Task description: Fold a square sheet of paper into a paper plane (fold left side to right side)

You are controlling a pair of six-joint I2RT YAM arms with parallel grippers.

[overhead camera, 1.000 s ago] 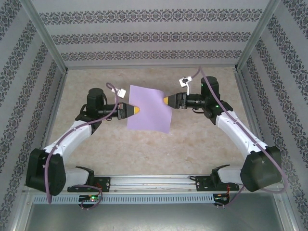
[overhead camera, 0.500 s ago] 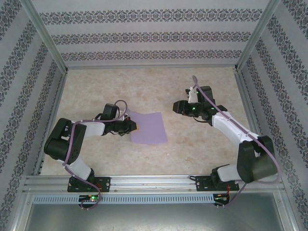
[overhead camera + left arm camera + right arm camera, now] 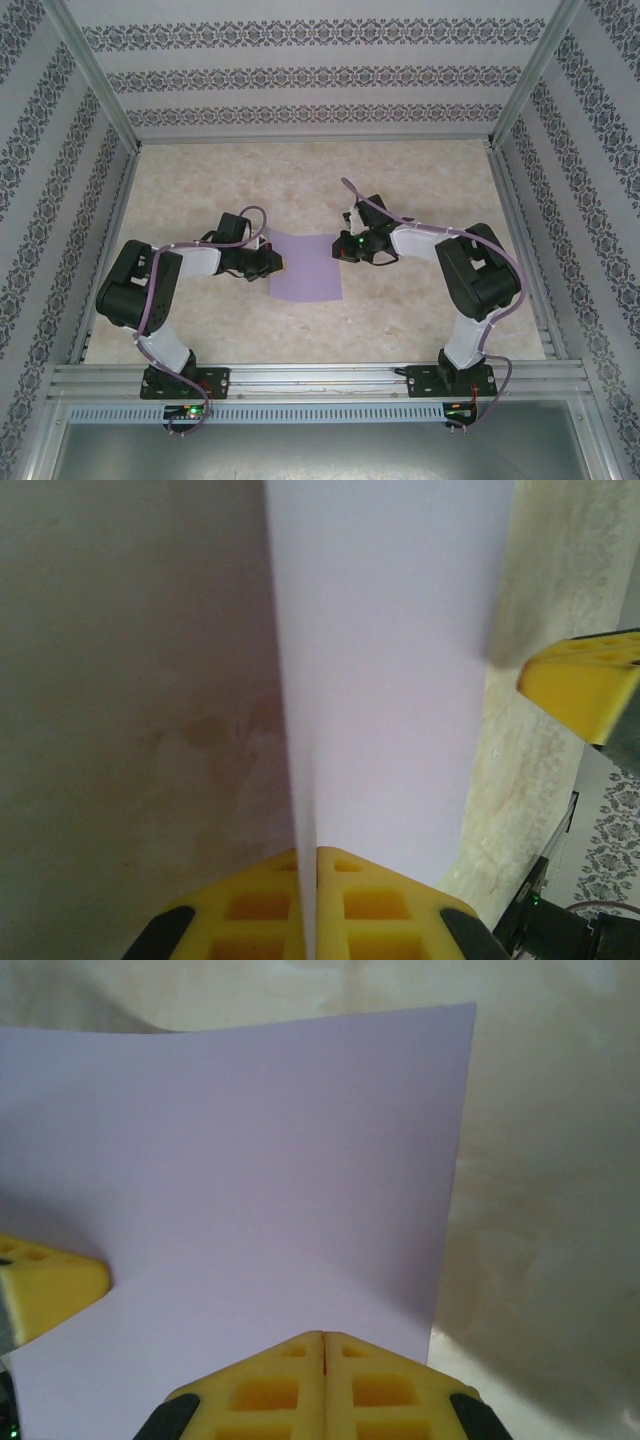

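Right pincer [image 3: 339, 247] now shut empty, brought in to upper-right corner of square sheet of paper [image 3: 305, 270]; left pincer [image 3: 274, 262] clamped on left edge; fold judged readied.

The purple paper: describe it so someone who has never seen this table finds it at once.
Look at the beige marbled table inside the patterned walls, then at its middle. Between the left gripper, shut on its left edge, and the right gripper is the square sheet of paper: the one plain lavender thing there.
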